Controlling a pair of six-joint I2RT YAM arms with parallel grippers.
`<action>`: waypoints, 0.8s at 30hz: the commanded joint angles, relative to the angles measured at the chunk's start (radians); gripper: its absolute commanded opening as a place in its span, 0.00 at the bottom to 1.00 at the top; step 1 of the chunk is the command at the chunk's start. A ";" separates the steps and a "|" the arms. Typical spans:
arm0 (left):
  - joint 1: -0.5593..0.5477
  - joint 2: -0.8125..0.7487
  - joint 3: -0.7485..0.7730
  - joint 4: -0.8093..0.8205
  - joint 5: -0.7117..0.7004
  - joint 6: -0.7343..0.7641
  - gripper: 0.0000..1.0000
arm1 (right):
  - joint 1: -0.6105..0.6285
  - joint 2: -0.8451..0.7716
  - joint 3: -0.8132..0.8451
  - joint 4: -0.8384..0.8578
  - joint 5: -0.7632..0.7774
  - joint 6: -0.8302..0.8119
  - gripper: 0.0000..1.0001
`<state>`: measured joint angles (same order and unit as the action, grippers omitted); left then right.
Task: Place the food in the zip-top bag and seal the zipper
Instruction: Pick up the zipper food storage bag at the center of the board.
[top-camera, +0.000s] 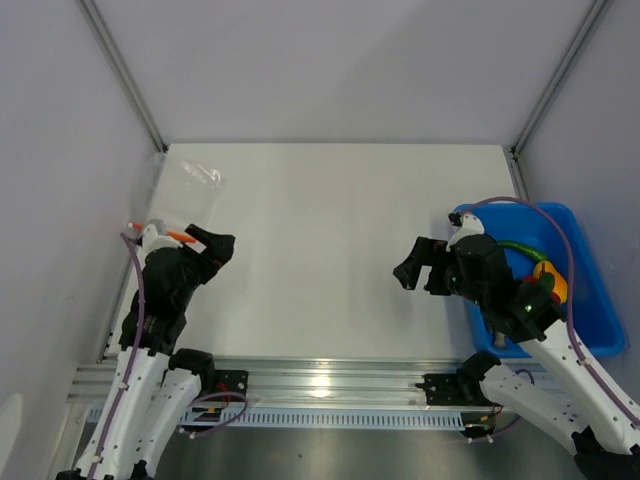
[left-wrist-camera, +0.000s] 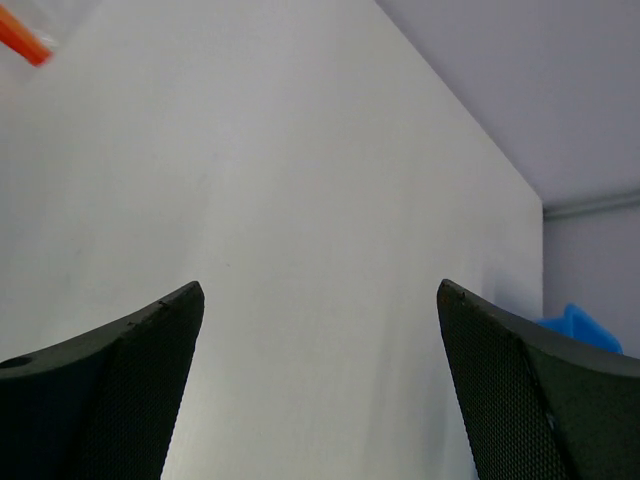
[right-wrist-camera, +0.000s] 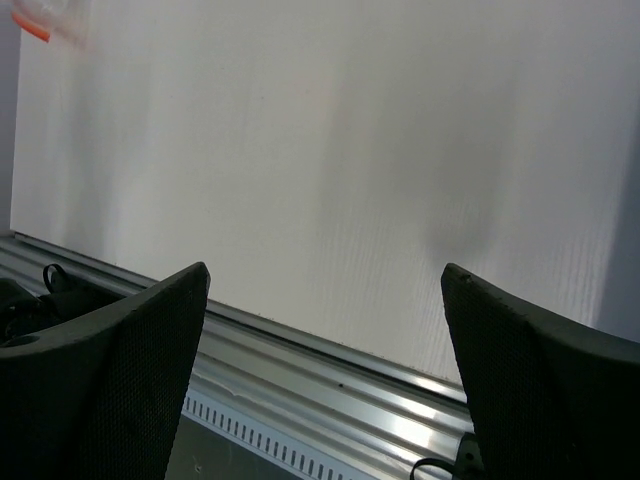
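The zip-top bag (top-camera: 185, 195) lies flat at the table's far left, clear and crinkly. Its orange-red zipper (top-camera: 181, 237) shows just beside my left wrist, and as an orange bit in the left wrist view (left-wrist-camera: 25, 40) and the right wrist view (right-wrist-camera: 30, 25). The food lies in the blue bin (top-camera: 590, 270) at the right: a green pepper (top-camera: 517, 246), a yellow-orange pepper (top-camera: 552, 276) and something red (top-camera: 538, 292), partly hidden by my right arm. My left gripper (top-camera: 215, 250) (left-wrist-camera: 320, 290) is open and empty, just near the bag. My right gripper (top-camera: 412, 265) (right-wrist-camera: 325, 270) is open and empty, left of the bin.
White walls with grey corner posts close in the table on three sides. An aluminium rail (top-camera: 320, 380) (right-wrist-camera: 330, 370) runs along the near edge between the arm bases. The bin's corner shows in the left wrist view (left-wrist-camera: 580, 325).
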<state>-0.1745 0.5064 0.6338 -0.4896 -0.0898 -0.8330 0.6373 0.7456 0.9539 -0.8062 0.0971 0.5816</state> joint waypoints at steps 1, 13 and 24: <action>0.065 0.033 -0.016 0.078 -0.143 -0.032 0.98 | -0.004 0.029 -0.010 0.087 -0.063 -0.048 0.99; 0.426 0.362 -0.100 0.411 0.127 -0.188 0.72 | -0.004 -0.002 -0.052 0.194 -0.146 -0.121 0.99; 0.598 0.615 -0.208 0.834 0.265 -0.267 0.86 | -0.004 -0.098 -0.112 0.302 -0.180 -0.154 0.99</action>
<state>0.3927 1.0878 0.3813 0.1947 0.1268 -1.1004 0.6373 0.6746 0.8513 -0.5732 -0.0765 0.4503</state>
